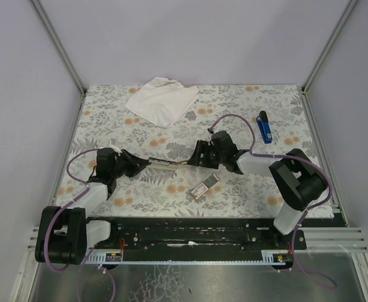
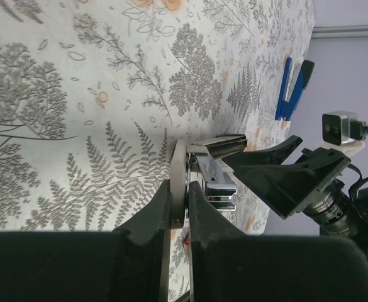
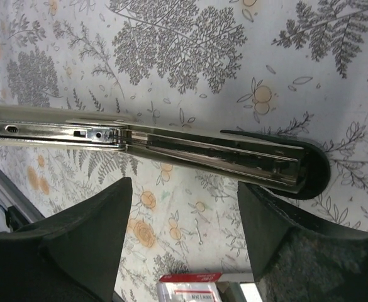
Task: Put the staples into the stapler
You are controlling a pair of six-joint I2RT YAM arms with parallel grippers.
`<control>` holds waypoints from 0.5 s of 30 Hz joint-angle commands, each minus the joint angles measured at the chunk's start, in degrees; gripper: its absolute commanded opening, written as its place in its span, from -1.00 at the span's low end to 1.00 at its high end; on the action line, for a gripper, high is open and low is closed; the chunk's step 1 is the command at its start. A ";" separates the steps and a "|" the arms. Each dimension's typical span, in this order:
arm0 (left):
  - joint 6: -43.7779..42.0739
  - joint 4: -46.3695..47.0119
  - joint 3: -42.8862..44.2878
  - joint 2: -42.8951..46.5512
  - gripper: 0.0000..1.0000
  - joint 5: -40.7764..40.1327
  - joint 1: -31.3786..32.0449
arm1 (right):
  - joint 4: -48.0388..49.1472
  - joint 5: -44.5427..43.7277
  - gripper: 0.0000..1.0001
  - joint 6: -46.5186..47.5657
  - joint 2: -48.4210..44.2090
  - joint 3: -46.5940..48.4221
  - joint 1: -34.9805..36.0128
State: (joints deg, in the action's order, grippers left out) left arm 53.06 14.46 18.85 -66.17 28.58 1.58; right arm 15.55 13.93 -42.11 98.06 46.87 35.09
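Left end effector (image 2: 179,196) is clamped right down on one end of the opened stapler (image 3: 171,141). In the left wrist view the two black fingers (image 2: 149,220) squeeze the shiny metal plates with basically no gap. So that arm has the stapler by its end.

Right end effector (image 3: 184,189) is the opposite: jaws spread wide, nothing in them. Its chunky matte black fingers (image 3: 89,233) sit either side of the view with the stapler's long magazine running across just past the tips. I can't see them touching it.

The stapler is mostly cream-coloured, with a long narrow channel with little slots and a rounded black plastic piece at the far tip. Can't tell whether anything is inside the channel.

The staples (image 1: 206,187) are in a small flat rectangular box with a red and white label. It lies on the table (image 1: 139,132) just on the near side of the stapler, roughly between the two arms and clear of both end effectors. Its edge peeks into the bottom of the right wrist view.

The table has a pale floral cover with grey ferns and orange blossoms. Further back on the right is a blue stapler (image 1: 264,127), and a crumpled white cloth (image 1: 163,100) lies at the far edge.
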 commanded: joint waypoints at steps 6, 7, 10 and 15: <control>1.13 2.08 -2.60 -3.34 -1.00 -7.25 11.37 | 0.35 -9.05 0.52 2.96 5.83 7.52 -2.48; 1.86 3.26 -2.80 -4.06 -1.00 -7.46 12.21 | 0.42 -9.02 0.52 3.13 6.34 8.06 -3.60; 3.51 6.46 -2.69 -6.46 -1.00 -8.04 15.23 | 0.22 -8.33 0.54 4.39 8.10 10.16 -5.98; 3.87 8.48 -1.48 -10.78 -1.00 -8.54 18.40 | -1.63 -7.80 0.55 6.69 9.72 12.90 -9.22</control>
State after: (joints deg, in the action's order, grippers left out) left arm 58.50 26.44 18.41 -72.90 20.03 17.67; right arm 14.39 8.95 -38.92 106.63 56.36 28.45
